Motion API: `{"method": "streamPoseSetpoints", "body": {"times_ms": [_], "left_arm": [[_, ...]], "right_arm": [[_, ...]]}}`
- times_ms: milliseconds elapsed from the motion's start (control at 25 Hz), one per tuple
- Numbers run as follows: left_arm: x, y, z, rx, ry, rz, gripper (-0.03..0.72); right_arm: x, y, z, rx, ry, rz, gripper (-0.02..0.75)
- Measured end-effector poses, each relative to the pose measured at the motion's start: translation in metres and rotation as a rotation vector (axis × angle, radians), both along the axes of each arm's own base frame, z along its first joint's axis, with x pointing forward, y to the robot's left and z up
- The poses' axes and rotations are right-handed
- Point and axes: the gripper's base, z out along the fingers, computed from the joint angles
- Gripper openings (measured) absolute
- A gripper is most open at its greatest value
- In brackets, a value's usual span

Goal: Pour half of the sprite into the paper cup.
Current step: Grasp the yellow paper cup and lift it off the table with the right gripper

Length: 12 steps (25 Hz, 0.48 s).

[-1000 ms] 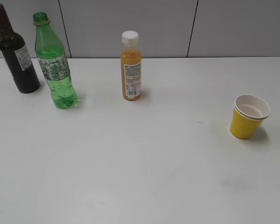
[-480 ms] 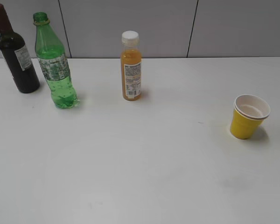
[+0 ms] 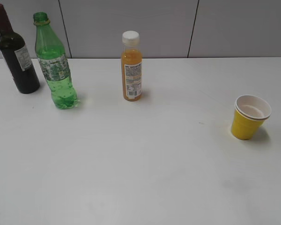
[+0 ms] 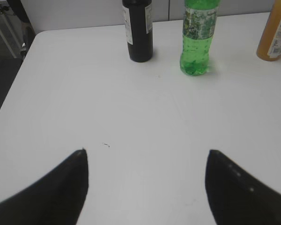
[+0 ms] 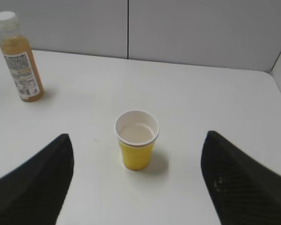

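- Sprite (image 3: 55, 65) stands upright at the far left of the white table (image 3: 140, 178), a clear green bottle with a green cap on its neck and green liquid in its lower part.
- Just to its left and a little farther back stands a dark wine bottle (image 3: 16, 54); the two are close, and I cannot tell whether they touch.
- An orange juice bottle (image 3: 131, 66) with a white cap stands upright toward the middle of the far side, well apart from the sprite.
- The yellow paper cup (image 3: 249, 117) sits upright at the right side of the table, well apart from all three bottles, with bare tabletop between.
- In the left wrist view, the left gripper (image 4: 147, 180) hangs over bare table with its jaws spread wide and nothing between them; the sprite is ahead and to the right, the wine bottle beside it.
- In the right wrist view, the right gripper (image 5: 136, 180) is also spread wide and empty, with the paper cup standing ahead between its dark fingers (image 5: 42, 183) and the juice bottle off to the far left.
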Motion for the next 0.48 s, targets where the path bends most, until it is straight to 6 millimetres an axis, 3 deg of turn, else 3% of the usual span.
{"method": "streamPoseSetpoints", "body": {"times_ms": [200, 480], "left_arm": [[0.000, 0.000, 0.000, 0.000, 0.000, 0.000, 0.589], [0.000, 0.000, 0.000, 0.000, 0.000, 0.000, 0.589]], "right_arm": [[0.015, 0.000, -0.003, -0.026, -0.087, -0.011, 0.637], [0.027, -0.002, -0.031, -0.033, -0.115, -0.038, 0.633]]}}
